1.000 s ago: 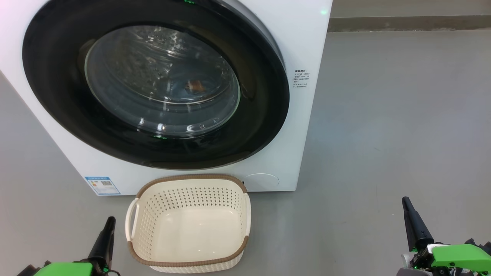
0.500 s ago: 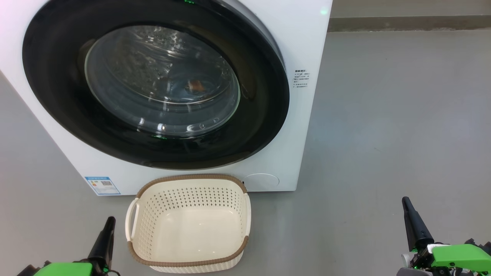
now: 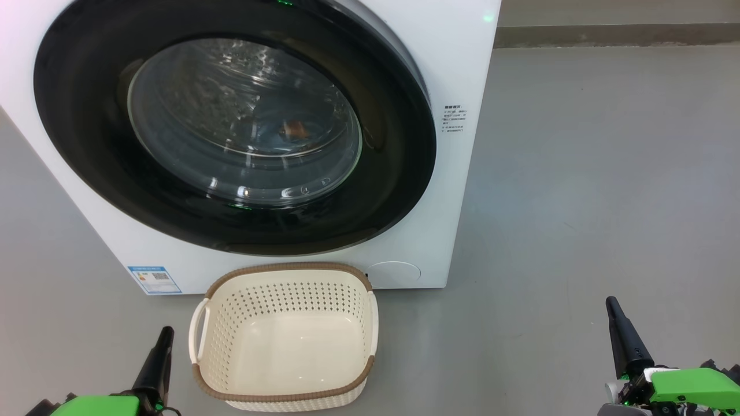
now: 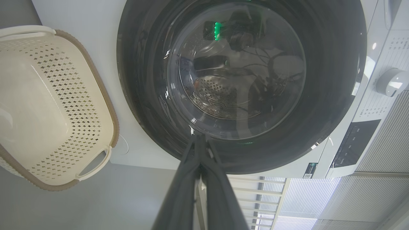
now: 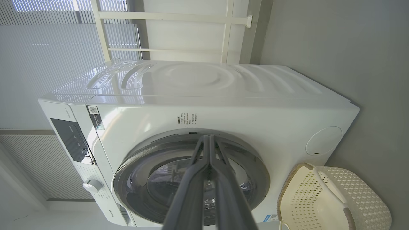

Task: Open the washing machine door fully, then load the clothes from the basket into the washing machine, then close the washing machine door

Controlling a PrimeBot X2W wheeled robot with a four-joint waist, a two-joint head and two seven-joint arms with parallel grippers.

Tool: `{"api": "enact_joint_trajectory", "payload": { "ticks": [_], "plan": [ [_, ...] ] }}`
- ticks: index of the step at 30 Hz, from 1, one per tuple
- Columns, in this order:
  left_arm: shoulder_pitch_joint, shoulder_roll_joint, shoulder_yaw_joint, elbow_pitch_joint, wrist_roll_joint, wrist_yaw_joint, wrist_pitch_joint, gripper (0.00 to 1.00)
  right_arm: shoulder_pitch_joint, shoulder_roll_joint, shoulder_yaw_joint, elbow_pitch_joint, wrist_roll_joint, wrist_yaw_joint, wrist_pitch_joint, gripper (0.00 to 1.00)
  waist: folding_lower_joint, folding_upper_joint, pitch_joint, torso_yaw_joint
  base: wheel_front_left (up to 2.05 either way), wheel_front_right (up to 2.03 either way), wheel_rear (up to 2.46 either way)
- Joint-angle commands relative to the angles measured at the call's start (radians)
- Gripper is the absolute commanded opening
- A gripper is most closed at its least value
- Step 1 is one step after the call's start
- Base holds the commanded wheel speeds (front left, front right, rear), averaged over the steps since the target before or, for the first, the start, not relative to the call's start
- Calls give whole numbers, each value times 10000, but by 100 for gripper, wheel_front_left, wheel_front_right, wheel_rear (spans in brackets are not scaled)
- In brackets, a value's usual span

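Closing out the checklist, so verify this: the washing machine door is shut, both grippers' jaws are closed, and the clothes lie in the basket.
One thing is wrong: the basket is empty, as the head view shows. The rest stands: the washing machine door is shut, and the left gripper and right gripper have closed jaws.

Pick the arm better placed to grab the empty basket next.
Left, likely: the left gripper sits beside the basket, near its handle; the right gripper is far off across the floor.
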Motion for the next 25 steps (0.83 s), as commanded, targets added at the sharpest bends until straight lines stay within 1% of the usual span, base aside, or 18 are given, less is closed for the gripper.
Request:
{"api": "enact_joint_trajectory", "payload": {
  "ticks": [1,25],
  "plan": [
    [-407,107,356,-187,-63,-29,54,0,-405,-38,231,-299,112,-11,82,0,0,0,0,0,0,0,0],
    [-408,101,363,-187,-57,-29,60,0,-406,-37,229,-299,110,-11,84,0,0,0,0,0,0,0,0]
  ]
}}
